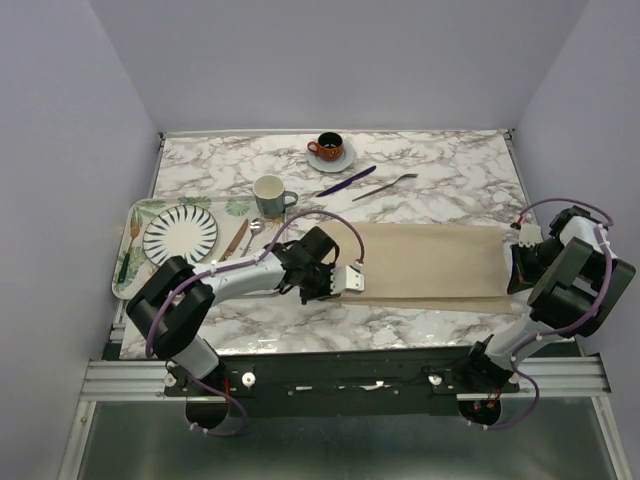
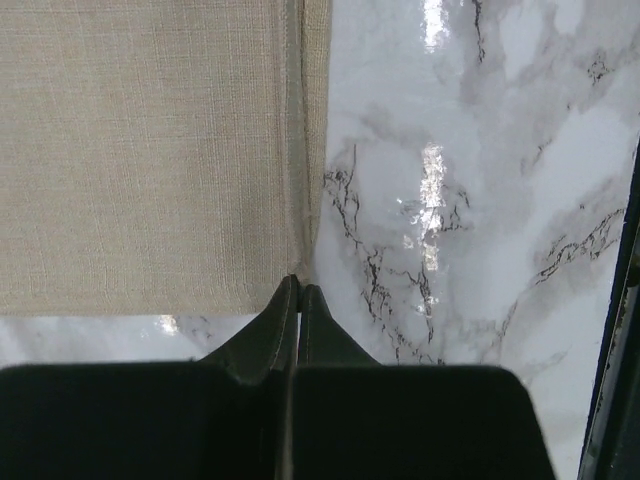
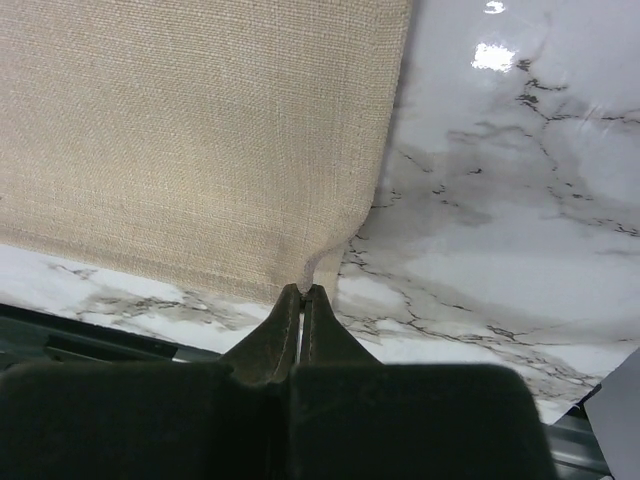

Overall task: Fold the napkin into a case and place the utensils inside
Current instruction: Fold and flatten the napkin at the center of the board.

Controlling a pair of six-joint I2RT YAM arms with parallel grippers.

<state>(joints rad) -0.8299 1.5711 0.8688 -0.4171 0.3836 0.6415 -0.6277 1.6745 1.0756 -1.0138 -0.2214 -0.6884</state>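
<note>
The beige napkin [image 1: 430,265] lies as a long strip across the marble table [image 1: 450,170]. At the strip's left end, my left gripper [image 1: 340,290] is shut, and in the left wrist view its tips [image 2: 298,284] pinch a raised crease at the near corner of the napkin [image 2: 150,150]. My right gripper [image 1: 513,275] is shut on the right end; its tips [image 3: 303,291] hold a lifted corner of the napkin [image 3: 200,130]. The utensils lie beyond the cloth: a purple knife [image 1: 346,181] and a silver fork [image 1: 384,186].
A leaf-printed tray [image 1: 135,225] at the left holds a striped plate [image 1: 180,235], a copper knife [image 1: 236,238] and a small spoon [image 1: 252,232]. A pale mug [image 1: 270,194] stands on the tray. A dark cup on a saucer [image 1: 330,149] sits at the back.
</note>
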